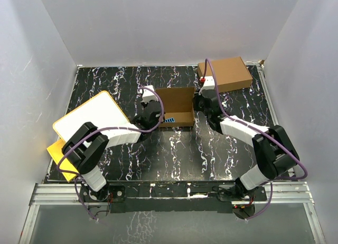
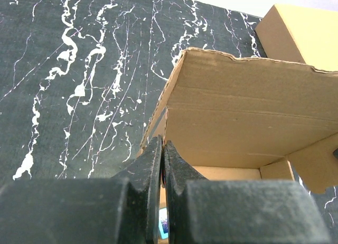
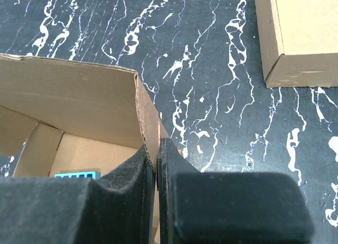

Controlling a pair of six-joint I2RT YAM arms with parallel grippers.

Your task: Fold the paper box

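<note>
The paper box (image 1: 176,105) is brown cardboard, partly formed with raised walls, at the middle of the black marbled table. A blue label (image 1: 169,119) lies on its floor. My left gripper (image 1: 153,113) is shut on the box's left wall; in the left wrist view the fingers (image 2: 162,149) pinch that wall's edge below the raised back wall (image 2: 248,117). My right gripper (image 1: 198,102) is shut on the box's right wall; in the right wrist view the fingers (image 3: 156,149) clamp the cardboard edge (image 3: 148,122).
A larger ready-made brown box (image 1: 225,73) sits at the back right, also in the right wrist view (image 3: 298,35). A white board with a yellow rim (image 1: 90,120) lies at the left over a yellow sheet (image 1: 57,151). White walls enclose the table.
</note>
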